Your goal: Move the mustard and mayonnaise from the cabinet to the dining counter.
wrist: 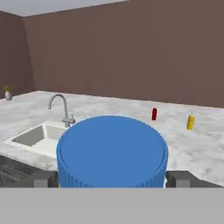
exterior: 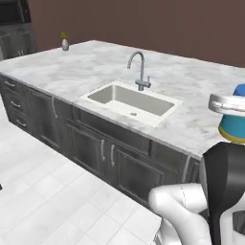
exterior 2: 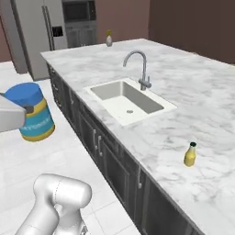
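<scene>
Mayo fills our hand view, its blue lid right under the camera, and our tool stands wide around it, a dark finger on each side of the jar, so we judge it held. From the right base view the jar hangs at the table's near edge, over the floor rather than the marble, not yet set down. Beyond it lies the table with its sink and tap. The mustard already stands on the marble, well to the right of the sink. So we reckon one item is delivered, and what is left is to carry the mayo over the table and release it. A red bottle and a yellow bottle stand farther back.
</scene>
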Available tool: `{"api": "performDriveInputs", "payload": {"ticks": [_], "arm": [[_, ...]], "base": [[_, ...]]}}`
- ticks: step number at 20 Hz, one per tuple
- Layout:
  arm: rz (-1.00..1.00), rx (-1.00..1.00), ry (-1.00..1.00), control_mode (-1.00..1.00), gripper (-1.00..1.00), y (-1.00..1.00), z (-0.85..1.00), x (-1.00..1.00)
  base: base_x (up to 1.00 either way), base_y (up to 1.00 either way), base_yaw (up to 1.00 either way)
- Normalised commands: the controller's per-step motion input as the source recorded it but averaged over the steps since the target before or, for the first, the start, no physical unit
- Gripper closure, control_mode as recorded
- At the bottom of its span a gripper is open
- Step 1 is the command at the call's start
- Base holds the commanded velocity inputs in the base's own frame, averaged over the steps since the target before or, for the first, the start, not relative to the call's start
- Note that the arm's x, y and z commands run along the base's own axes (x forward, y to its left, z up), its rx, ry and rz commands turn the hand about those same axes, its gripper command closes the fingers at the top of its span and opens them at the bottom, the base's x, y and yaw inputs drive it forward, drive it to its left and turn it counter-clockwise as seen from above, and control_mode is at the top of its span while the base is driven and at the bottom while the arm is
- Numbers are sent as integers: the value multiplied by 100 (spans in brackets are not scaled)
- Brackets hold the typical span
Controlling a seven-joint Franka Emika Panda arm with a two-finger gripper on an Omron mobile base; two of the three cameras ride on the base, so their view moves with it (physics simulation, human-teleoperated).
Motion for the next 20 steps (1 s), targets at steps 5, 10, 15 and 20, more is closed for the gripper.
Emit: {"api": "performDriveInputs", "payload": {"ticks": [5, 10, 15, 20], "arm": [[0, 0, 0, 100, 100, 0, 0, 0], [0, 0, 0, 100, 100, 0, 0, 0], [0, 0, 0, 100, 100, 0, 0, 0], [0, 0, 0, 100, 100, 0, 0, 0]], "base": [[0, -22, -65], [0, -35, -56], [18, -36, -33], [50, -39, -22]]}}
